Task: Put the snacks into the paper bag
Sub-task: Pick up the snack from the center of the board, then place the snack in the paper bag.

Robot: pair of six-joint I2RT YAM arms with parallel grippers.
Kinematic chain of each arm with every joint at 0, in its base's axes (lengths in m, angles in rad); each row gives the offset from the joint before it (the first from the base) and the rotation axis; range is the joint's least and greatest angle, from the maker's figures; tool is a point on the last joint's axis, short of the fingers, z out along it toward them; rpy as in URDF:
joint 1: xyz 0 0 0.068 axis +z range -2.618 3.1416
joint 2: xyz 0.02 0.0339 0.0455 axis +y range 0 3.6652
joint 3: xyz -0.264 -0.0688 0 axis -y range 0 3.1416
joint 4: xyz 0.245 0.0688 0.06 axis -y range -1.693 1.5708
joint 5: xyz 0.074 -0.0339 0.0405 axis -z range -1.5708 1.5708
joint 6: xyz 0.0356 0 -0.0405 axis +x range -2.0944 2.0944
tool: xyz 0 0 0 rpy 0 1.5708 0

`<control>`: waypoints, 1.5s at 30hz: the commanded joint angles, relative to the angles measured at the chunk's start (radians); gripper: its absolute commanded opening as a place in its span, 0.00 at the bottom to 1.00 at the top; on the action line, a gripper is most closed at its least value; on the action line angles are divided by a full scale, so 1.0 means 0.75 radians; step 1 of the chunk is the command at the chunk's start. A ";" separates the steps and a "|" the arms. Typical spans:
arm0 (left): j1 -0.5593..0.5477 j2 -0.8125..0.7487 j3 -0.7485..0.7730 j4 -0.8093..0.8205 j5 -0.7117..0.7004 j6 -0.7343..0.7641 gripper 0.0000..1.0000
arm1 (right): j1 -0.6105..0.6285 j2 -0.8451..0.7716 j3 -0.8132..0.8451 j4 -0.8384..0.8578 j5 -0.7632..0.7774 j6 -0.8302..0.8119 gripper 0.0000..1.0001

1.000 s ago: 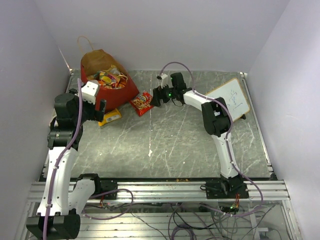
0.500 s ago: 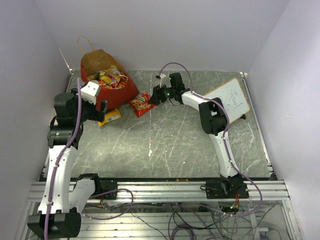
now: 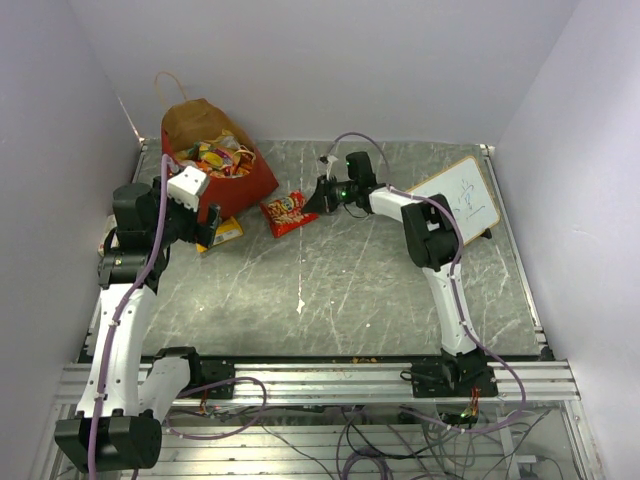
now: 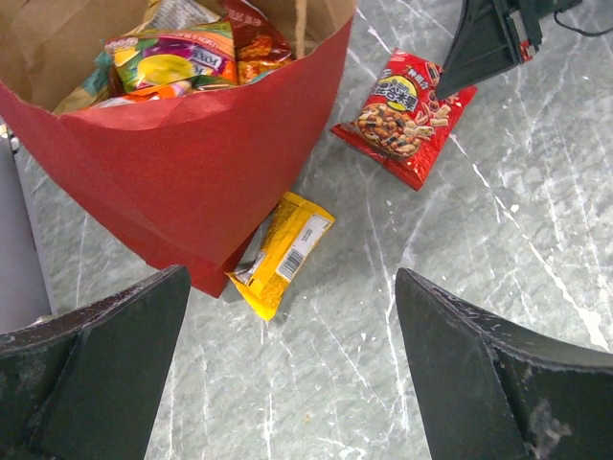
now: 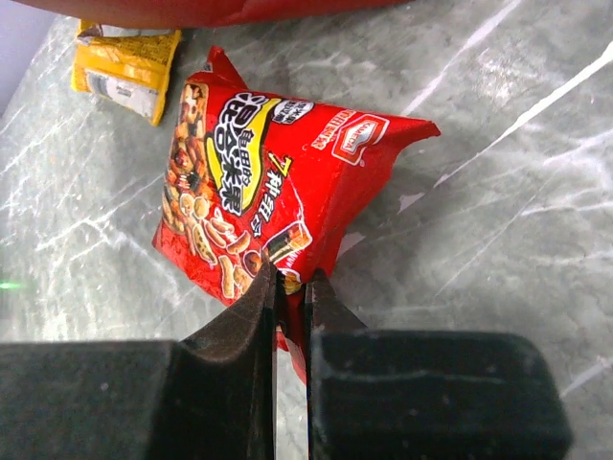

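Snack packets in multicolour wrappers [image 4: 172,57] are lying piled inside the red paper carrier bag [image 3: 240,190] with the brown kraft lining, which is standing open at the far left corner of the grey marbled tabletop [image 3: 350,290]. Two more are lying outside it. The red crinkly snack packet [image 5: 259,182] printed with mixed nuts is lying on the table just right of the bag. The right gripper [image 5: 290,287] is pinching the packet's edge nearest the wrist, fingers pressed together with only the wrapper between them. In the top view the right arm is reaching far over to the left, so the packet is sitting right at its fingertips, on the bag side. The small yellow-orange flat packet [image 4: 281,252] is lying against the bag's bottom front corner, touching it. The left gripper [image 4: 287,383] is hovering above that spot with fingers spread wide, holding nothing, that little packet showing between them. A white board with an orange edge [image 3: 462,195] is lying at the far right.
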 commanded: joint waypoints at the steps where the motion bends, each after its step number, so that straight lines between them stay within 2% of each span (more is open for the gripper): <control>1: 0.014 0.002 0.013 -0.025 0.123 0.082 0.99 | -0.023 -0.126 -0.040 -0.066 -0.082 -0.014 0.00; 4: 0.013 0.034 0.038 -0.083 0.192 0.132 0.97 | -0.027 -0.231 -0.092 -0.109 -0.134 -0.076 0.00; 9: 0.007 0.085 0.090 -0.195 0.363 0.205 0.94 | -0.026 -0.454 -0.195 -0.299 -0.158 -0.315 0.00; 14: -0.030 0.097 0.140 -0.191 0.455 0.143 0.90 | -0.026 -0.744 -0.380 -0.413 -0.147 -0.591 0.00; 16: -0.064 0.111 0.172 -0.205 0.466 0.141 0.89 | -0.026 -0.857 -0.459 -0.428 -0.154 -0.681 0.00; 21: -0.265 0.170 0.273 -0.281 0.448 0.180 0.90 | -0.026 -1.165 -0.674 -0.407 -0.180 -0.797 0.00; 25: -0.408 0.261 0.375 -0.314 0.471 0.118 0.89 | -0.026 -1.374 -0.805 -0.321 -0.196 -0.775 0.00; 33: -0.610 0.419 0.524 -0.174 0.499 -0.214 0.88 | -0.028 -1.523 -0.837 -0.288 -0.274 -0.687 0.00; 40: -0.661 0.486 0.481 -0.033 0.578 -0.417 0.86 | -0.070 -1.586 -0.918 -0.022 -0.363 -0.426 0.00; 45: -0.682 0.521 0.436 0.064 0.670 -0.505 0.78 | -0.086 -1.599 -0.947 0.047 -0.377 -0.375 0.00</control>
